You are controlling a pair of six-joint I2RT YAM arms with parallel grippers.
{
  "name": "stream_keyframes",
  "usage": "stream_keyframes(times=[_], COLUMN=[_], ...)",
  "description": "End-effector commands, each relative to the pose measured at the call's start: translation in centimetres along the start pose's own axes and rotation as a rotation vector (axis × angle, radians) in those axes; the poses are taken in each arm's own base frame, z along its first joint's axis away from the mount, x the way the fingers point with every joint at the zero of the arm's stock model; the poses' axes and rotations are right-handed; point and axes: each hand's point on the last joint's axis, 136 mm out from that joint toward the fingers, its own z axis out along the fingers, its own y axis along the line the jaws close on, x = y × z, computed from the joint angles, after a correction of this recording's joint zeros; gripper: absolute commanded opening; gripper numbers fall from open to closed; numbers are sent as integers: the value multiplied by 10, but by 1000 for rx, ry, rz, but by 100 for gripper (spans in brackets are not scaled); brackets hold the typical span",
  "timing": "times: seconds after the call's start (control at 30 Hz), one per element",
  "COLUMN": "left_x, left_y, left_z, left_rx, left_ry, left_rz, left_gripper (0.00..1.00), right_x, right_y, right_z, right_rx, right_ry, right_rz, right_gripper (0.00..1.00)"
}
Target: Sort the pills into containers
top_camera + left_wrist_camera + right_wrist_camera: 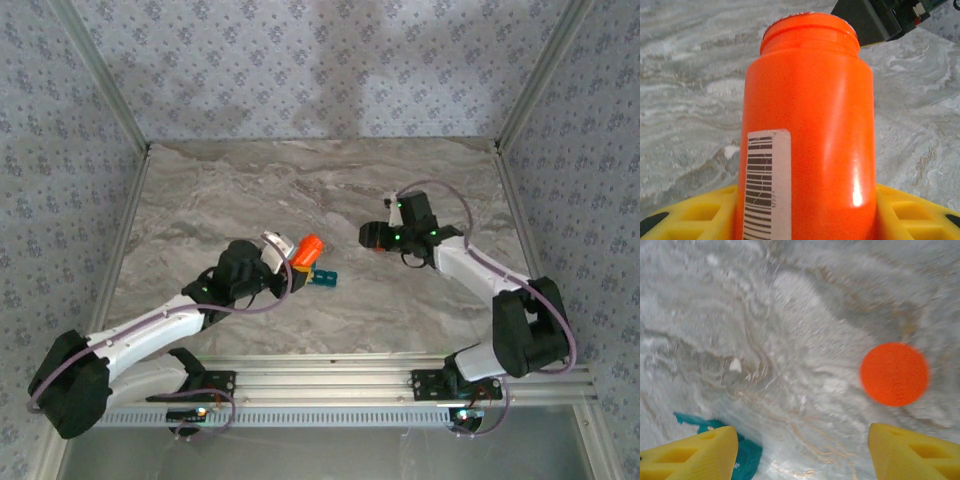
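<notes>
Marble tabletop (300,190) bears small teal containers (324,279), apparently compartmented, near orange bottle (308,250).

Bottle (308,250) in left hand (286,258), containers (324,278) just right on table (250,190), cap (894,374) under right hand (800,452)

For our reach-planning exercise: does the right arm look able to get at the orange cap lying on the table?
Probably yes: the right gripper hovers open over the marble table, the orange cap lying ahead of its fingers, nothing between.

A grey marbled tabletop (300,190) sits enclosed by floral-patterned walls (300,60) under soft light.
</notes>
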Motion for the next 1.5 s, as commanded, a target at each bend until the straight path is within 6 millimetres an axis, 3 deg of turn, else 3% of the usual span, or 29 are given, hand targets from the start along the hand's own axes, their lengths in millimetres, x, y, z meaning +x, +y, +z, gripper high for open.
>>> stream_keyframes(times=[0.0,0.23,0.47,0.67,0.8,0.83,1.13,1.47], left_x=[-64,-121,-168,-198,-198,-195,-170,-148], left_y=[-4,-6,7,20,26,29,62,70], left_z=[-9,0,23,35,45,48,60,65], left_rx=[-3,-3,-1,31,58,63,90,91], left_ry=[-217,-373,-492,-581,-585,-583,-561,-512], left_rz=[100,189,227,223,207,201,110,81], left_gripper=[0,0,0,0,0,0,0,0], right_x=[-14,-31,-40,-44,-33,-42,-27,5], right_y=[-17,-42,-62,-67,-73,-70,-66,-65], right_z=[-15,-20,-8,4,18,20,55,74], right_rx=[61,162,261,292,324,329,344,354], right_ry=[-31,-27,24,54,133,123,224,339], right_rz=[69,68,36,20,-20,-40,-128,-184], right_gripper=[72,72,73,73,74,74,77,77])
